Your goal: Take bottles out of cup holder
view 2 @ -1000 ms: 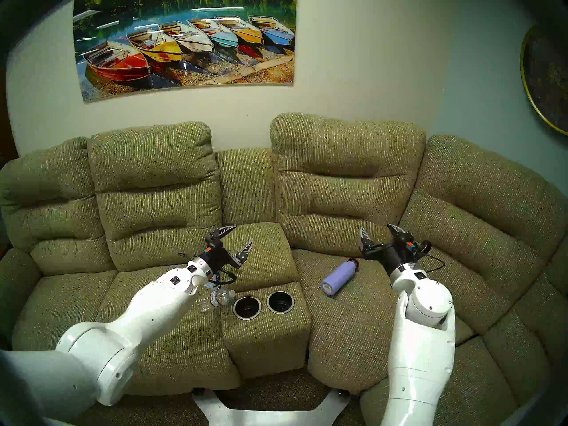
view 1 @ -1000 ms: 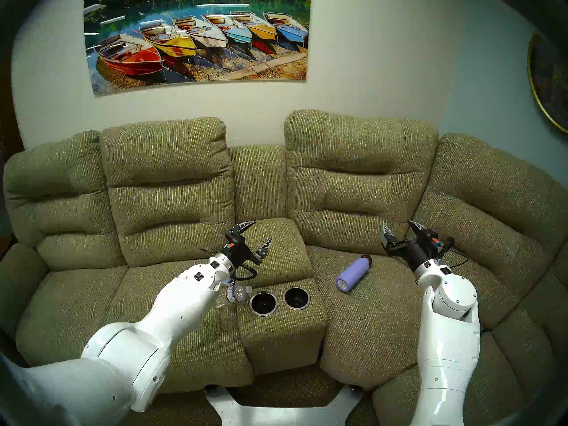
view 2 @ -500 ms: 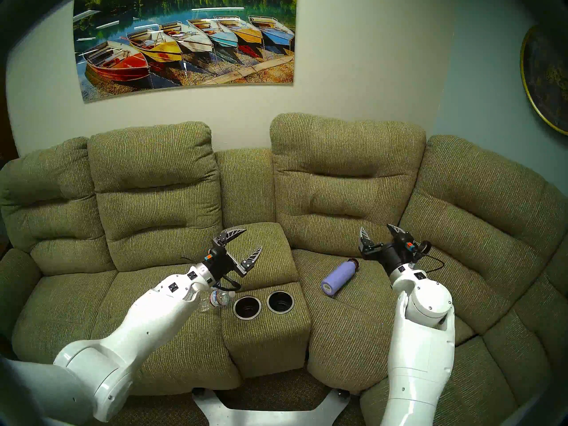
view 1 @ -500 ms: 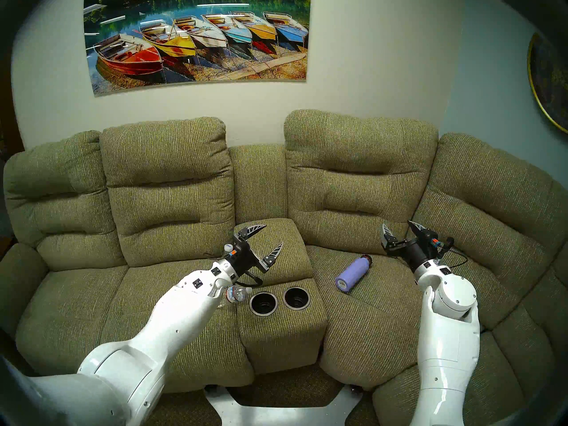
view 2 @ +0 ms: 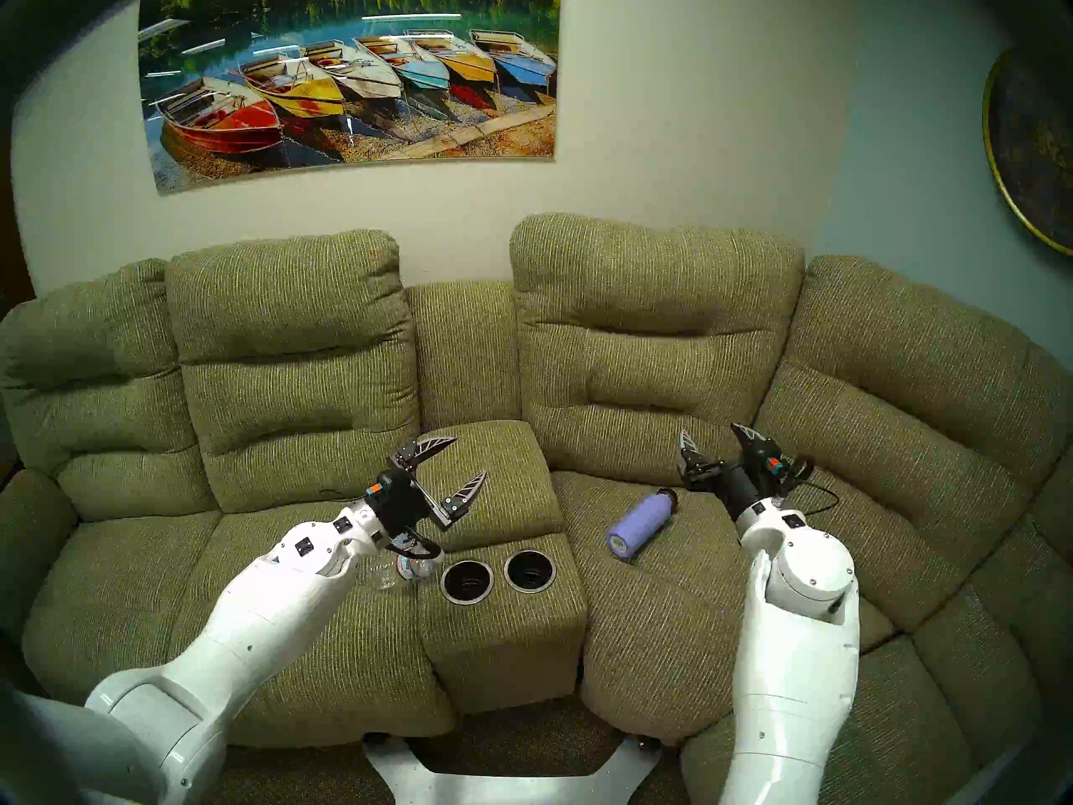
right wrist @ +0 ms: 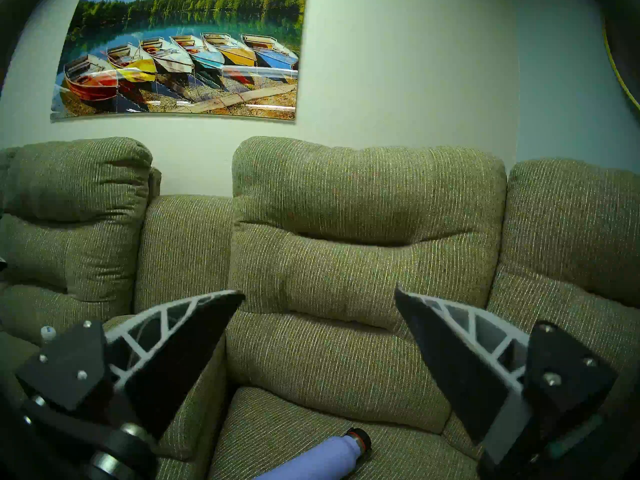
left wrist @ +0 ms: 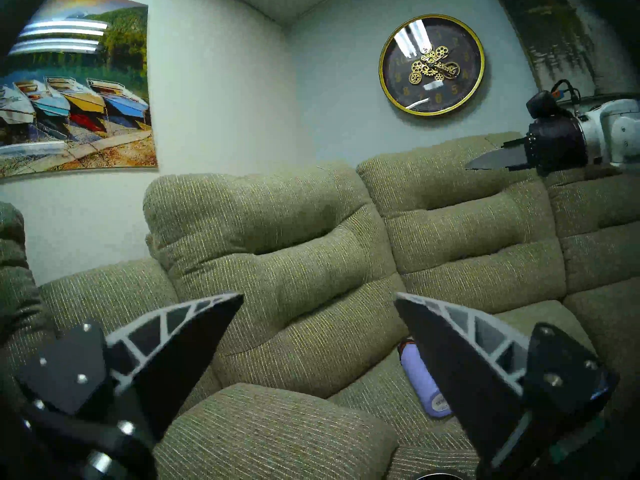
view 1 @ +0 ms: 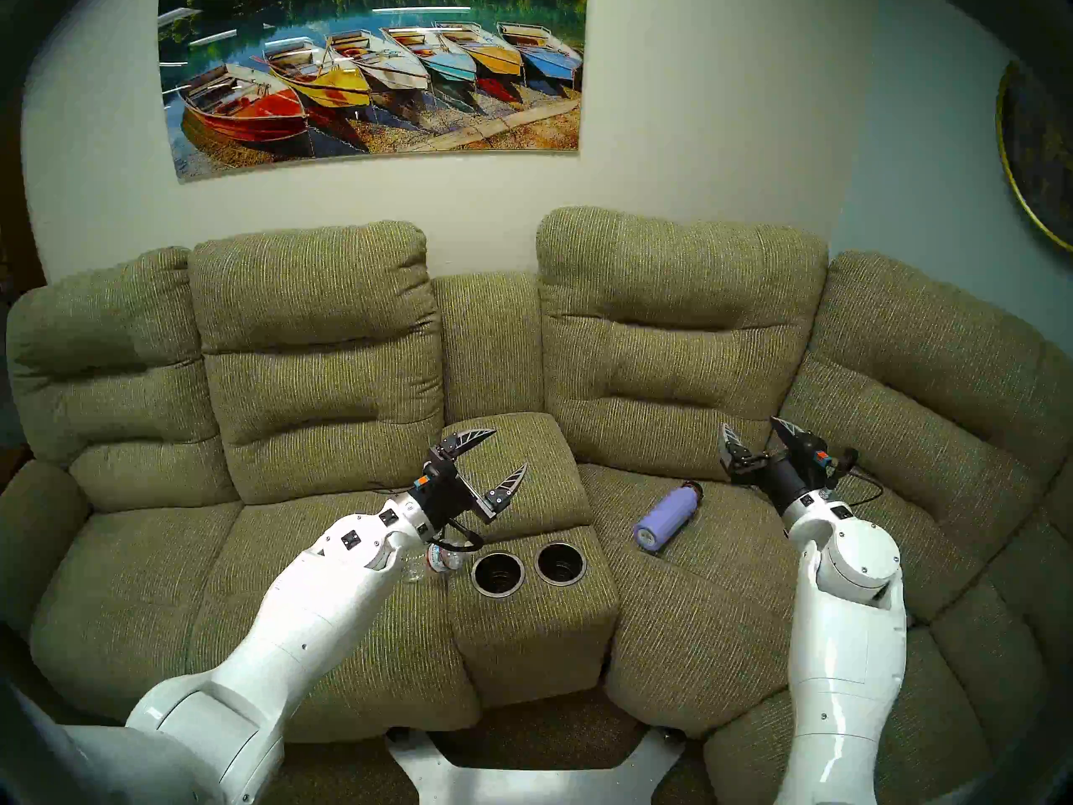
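Note:
The cup holder is two round black wells with silver rims [view 1: 474, 574] [view 2: 442, 581] at the front of the olive console; both wells look empty. A small clear bottle with a red-white-blue label [view 1: 446, 560] [view 2: 416, 569] lies on the left seat against the console, partly hidden by my left wrist and its cable. The second bottle is mostly hidden; only a small white cap [right wrist: 48, 332] shows. My left gripper [view 1: 510, 449] [view 2: 470, 455] [left wrist: 318, 295] is open and empty above the console lid. My right gripper [view 1: 749, 423] [view 2: 709, 429] [right wrist: 320, 292] is open and empty over the right seat.
A lavender metal flask [view 1: 665, 516] [view 2: 638, 522] [left wrist: 424, 382] [right wrist: 311, 465] lies on the right seat, in front of my right gripper. The sofa backrests rise close behind both grippers. A boat picture and a round clock hang on the walls.
My left gripper, open throughout, swung right over the console lid, then drew back a little left and lower. A white cap seen behind its wrist is now hidden. The right arm stayed still.

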